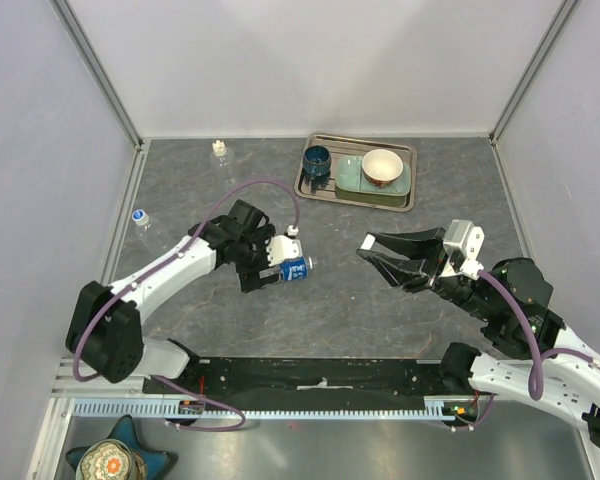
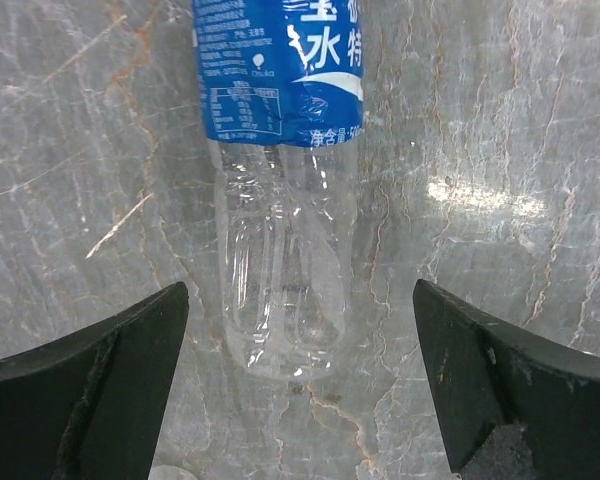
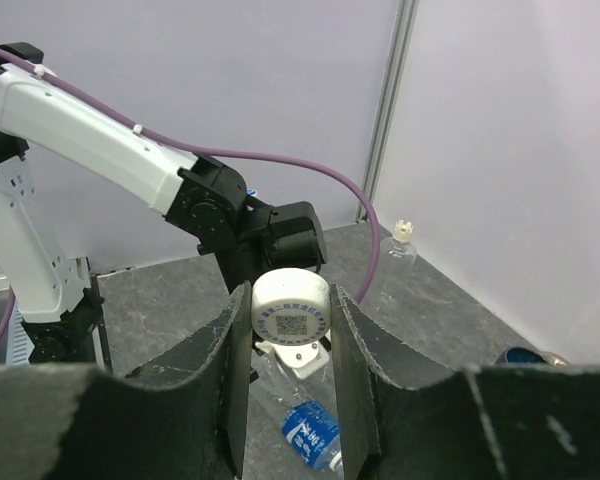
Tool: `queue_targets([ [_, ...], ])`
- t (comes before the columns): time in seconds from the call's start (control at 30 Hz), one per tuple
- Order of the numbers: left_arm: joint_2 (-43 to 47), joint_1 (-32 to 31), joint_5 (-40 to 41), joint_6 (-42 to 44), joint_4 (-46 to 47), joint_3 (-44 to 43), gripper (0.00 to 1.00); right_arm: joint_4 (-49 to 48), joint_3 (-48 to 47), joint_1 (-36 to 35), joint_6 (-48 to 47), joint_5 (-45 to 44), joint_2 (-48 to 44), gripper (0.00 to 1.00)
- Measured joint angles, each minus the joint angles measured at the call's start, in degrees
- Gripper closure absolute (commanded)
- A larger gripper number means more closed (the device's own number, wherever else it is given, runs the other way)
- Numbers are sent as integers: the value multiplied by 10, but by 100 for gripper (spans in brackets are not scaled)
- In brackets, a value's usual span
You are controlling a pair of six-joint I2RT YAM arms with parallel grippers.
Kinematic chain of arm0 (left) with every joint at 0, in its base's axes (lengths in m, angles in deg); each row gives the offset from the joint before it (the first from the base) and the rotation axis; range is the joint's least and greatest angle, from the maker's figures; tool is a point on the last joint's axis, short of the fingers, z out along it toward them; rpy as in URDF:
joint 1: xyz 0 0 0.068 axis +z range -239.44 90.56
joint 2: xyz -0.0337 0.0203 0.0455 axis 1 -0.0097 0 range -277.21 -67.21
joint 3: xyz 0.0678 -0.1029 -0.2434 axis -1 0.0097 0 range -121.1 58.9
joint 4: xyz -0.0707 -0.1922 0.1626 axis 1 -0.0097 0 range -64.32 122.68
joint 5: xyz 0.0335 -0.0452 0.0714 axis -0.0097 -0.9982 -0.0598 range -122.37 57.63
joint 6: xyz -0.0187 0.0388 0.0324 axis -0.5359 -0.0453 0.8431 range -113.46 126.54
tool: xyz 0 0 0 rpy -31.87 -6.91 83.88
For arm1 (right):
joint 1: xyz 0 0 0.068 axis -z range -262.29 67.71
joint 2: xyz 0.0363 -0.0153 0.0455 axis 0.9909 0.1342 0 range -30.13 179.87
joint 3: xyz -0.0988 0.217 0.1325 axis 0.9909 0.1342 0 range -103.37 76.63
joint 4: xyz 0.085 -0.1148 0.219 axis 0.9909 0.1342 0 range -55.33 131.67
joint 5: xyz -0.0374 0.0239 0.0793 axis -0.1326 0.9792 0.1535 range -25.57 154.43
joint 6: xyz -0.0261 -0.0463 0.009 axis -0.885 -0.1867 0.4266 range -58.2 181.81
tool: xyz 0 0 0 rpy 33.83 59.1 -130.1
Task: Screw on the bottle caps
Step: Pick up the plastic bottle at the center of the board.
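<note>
A clear bottle (image 1: 296, 268) with a blue label lies on its side on the table, neck toward the right arm. In the left wrist view its clear base (image 2: 285, 300) lies between my left gripper's (image 2: 300, 290) wide-open fingers, untouched. That gripper (image 1: 265, 268) sits at the bottle's base end. My right gripper (image 1: 365, 250) hovers to the bottle's right, fingers closed on a white round cap; the same bottle (image 3: 310, 432) shows below them. No other loose cap shows clearly; a pale round edge (image 2: 170, 472) sits at the bottom of the left wrist view.
A second bottle (image 1: 219, 150) stands at the back left, also in the right wrist view (image 3: 405, 238). A third (image 1: 140, 218) stands by the left wall. A metal tray (image 1: 405, 195) at the back holds a dark blue cup (image 1: 317, 160) and a bowl (image 1: 382, 165).
</note>
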Motion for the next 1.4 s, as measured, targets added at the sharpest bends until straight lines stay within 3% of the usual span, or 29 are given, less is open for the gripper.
queue_targets([
  [0.57, -174, 47, -18, 49, 12, -27, 1, 24, 0, 0, -1, -5, -1, 72],
  [0.63, -187, 47, -21, 54, 12, -28, 5, 27, 0, 0, -2, -6, 0, 72],
  [0.73, -192, 47, -27, 63, 15, -32, 16, 39, -3, 0, 0, -11, 2, 72],
  [0.9, -190, 48, -35, 65, 24, -29, 48, 72, -19, 0, 6, -18, 16, 71],
  [1.17, -107, 38, -48, 55, 0, -16, 52, 147, -105, 0, 24, -22, 57, 69],
  [1.23, -55, 28, -49, 48, -28, -25, 63, 169, -133, 0, 26, -22, 75, 66],
  [1.27, -31, 24, -49, 44, -45, -37, 77, 182, -146, 0, 26, -20, 85, 66],
  [1.4, 69, 16, -48, 21, -109, -155, 88, 253, -202, 0, 16, 3, 132, 66],
])
